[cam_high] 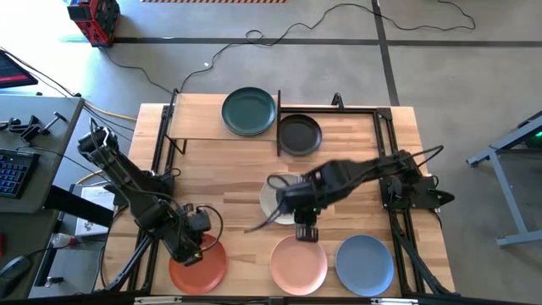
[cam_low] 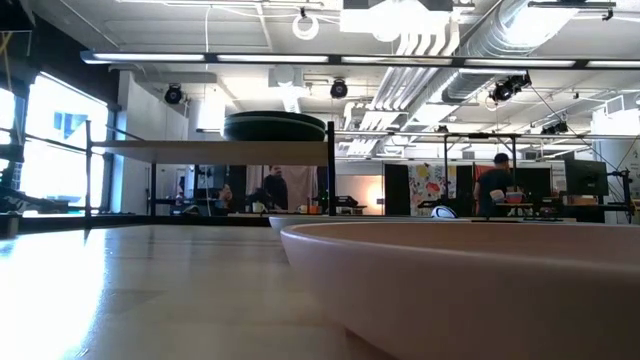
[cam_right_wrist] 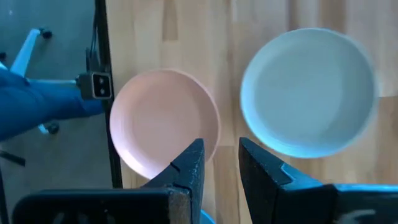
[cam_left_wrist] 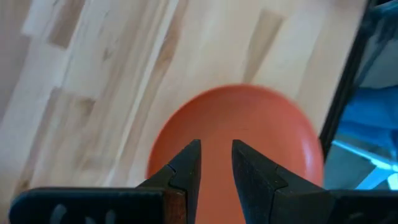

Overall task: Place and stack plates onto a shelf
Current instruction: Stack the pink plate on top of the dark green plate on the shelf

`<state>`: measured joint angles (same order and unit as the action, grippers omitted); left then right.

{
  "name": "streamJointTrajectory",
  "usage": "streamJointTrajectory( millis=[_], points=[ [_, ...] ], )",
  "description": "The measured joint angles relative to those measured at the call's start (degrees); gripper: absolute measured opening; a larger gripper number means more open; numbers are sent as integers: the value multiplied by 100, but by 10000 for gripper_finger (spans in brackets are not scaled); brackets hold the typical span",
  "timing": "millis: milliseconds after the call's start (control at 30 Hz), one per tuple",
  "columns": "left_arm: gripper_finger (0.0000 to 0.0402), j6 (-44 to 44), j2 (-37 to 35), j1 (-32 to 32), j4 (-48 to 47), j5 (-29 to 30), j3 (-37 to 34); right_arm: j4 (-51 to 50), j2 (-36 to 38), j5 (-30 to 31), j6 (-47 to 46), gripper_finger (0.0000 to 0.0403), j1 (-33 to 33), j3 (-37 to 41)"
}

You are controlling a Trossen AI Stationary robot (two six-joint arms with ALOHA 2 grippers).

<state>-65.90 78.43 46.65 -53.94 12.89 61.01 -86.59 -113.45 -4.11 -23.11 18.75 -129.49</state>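
Matte terracotta plate (cam_left_wrist: pixel 249 137), pink plate (cam_right_wrist: pixel 163 121); pale smooth wood tabletop (cam_high: pixel 229 182); thin black metal shelf (cam_high: pixel 199 127) frame.

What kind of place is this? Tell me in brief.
Probably an open lab or workshop. The low view shows exposed silver ceiling ducts and people at distant workstations. The high view shows a grey concrete floor with loose black cables behind the light plank table.

Daylight is being let in through tall windows (cam_low: pixel 50 140); exposed ducts (cam_low: pixel 470 40) are being lit under the ceiling; cables (cam_high: pixel 279 34) are being trailed across grey floor (cam_high: pixel 474 76).
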Motion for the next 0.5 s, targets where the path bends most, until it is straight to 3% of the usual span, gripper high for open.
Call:
streamJointTrajectory(
  millis=[500],
  points=[
    [78, 207, 237, -8, 774, 225, 4, 2084, -13, -42, 666, 78, 491, 2635]
  ],
)
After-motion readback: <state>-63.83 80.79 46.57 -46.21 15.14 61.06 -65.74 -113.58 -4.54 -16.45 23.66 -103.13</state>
